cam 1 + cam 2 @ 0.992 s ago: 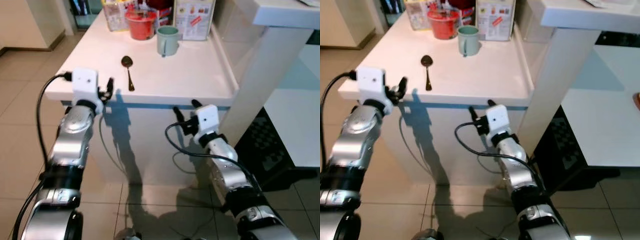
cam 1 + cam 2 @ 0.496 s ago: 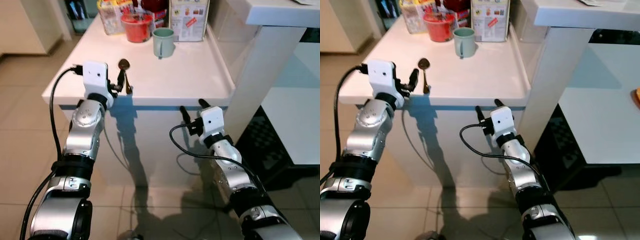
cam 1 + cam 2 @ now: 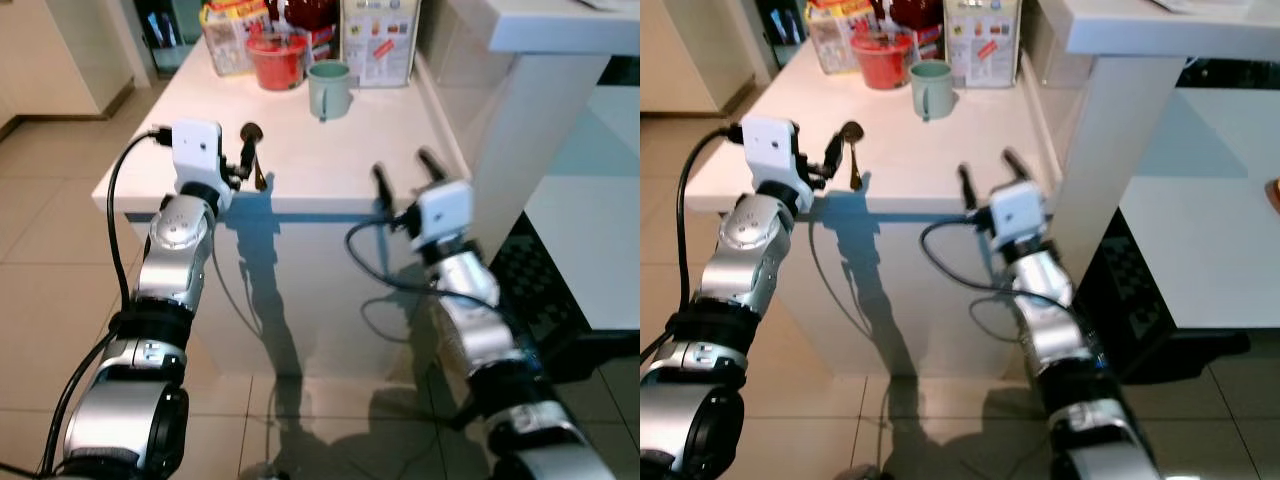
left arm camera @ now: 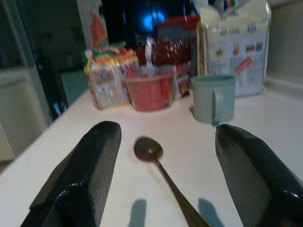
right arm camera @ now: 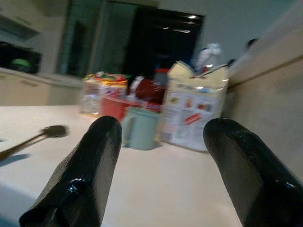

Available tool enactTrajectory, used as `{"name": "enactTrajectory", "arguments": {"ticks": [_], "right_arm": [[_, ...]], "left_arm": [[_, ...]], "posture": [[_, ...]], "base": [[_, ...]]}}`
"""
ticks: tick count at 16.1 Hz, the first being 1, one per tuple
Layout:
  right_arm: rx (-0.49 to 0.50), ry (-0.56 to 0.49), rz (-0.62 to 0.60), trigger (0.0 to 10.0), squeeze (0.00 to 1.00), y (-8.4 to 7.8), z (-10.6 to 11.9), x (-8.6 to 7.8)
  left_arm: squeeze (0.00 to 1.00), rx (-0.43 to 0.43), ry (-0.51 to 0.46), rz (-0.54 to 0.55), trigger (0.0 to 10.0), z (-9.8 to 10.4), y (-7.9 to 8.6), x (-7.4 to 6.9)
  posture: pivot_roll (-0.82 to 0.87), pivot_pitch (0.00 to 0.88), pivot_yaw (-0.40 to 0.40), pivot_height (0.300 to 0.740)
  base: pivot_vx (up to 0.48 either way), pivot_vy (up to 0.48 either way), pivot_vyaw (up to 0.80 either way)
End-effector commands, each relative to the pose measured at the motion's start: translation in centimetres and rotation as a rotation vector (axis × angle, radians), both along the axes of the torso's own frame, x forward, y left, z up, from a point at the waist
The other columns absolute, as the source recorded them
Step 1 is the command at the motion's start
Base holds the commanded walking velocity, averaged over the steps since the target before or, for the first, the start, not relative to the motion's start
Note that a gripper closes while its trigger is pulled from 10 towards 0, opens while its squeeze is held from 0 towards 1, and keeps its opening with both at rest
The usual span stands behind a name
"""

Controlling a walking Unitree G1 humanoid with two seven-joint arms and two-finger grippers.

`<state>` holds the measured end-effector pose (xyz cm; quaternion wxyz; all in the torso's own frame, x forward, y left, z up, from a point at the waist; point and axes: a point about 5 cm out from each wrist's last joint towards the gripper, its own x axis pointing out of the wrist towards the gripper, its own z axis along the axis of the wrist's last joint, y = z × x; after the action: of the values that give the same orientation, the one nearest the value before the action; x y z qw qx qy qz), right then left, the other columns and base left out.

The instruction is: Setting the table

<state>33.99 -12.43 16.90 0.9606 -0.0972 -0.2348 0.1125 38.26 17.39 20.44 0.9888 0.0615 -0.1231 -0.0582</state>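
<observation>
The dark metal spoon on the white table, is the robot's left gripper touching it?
Apart. In the left wrist view, the dark metal spoon lies between the left gripper's open black fingers, with bare white table on both sides.

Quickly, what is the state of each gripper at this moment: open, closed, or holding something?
Left gripper: open, holding nothing, fingers on either side of the spoon on the table.
Right gripper: open, holding nothing, at the table edge.

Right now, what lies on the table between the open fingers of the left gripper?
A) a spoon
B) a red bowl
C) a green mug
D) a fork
A: in the left wrist view the spoon lies between the left gripper fingers, which stand apart.
</observation>
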Motion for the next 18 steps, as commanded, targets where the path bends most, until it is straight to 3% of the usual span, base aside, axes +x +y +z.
{"name": "enactTrajectory", "arguments": {"ticks": [1,3,5,10,12,18], "right_arm": [[0.030,0.050,-0.059,10.0,0.00,-1.8,-1.1,0.0],[0.067,0.107,-0.142,10.0,0.00,-3.9,-1.8,0.2],[0.086,0.125,-0.173,10.0,0.00,-4.5,-1.8,0.4],[0.092,0.115,-0.130,10.0,0.00,-2.4,-1.5,0.8],[0.042,0.092,-0.071,10.0,0.00,-1.1,-1.3,0.6],[0.033,0.090,-0.052,10.0,0.00,-1.2,-1.1,0.7]], "left_arm": [[0.00,-0.016,-0.020,0.004,10.0,0.0,0.7,-0.2],[0.00,-0.032,-0.035,-0.026,10.0,-0.1,0.9,-0.6],[0.00,-0.022,-0.031,-0.018,10.0,-0.3,1.4,-0.8],[0.00,-0.010,-0.011,-0.023,10.0,-0.2,1.3,-0.6],[0.00,-0.034,-0.026,-0.024,10.0,0.0,1.0,-0.6],[0.00,-0.024,-0.020,-0.031,10.0,-0.2,0.7,-0.6]], "posture": [[0.01,0.000,0.051,0.740],[0.02,0.000,0.045,0.740],[0.02,0.002,0.043,0.740],[0.04,0.001,0.041,0.740],[0.04,0.005,0.033,0.740],[0.04,0.000,0.024,0.740]], "base": [[0.000,0.000,0.00],[0.000,0.000,0.00],[0.000,0.000,0.00],[0.057,0.000,0.00],[0.364,0.315,0.00],[0.362,0.276,0.00]]}}
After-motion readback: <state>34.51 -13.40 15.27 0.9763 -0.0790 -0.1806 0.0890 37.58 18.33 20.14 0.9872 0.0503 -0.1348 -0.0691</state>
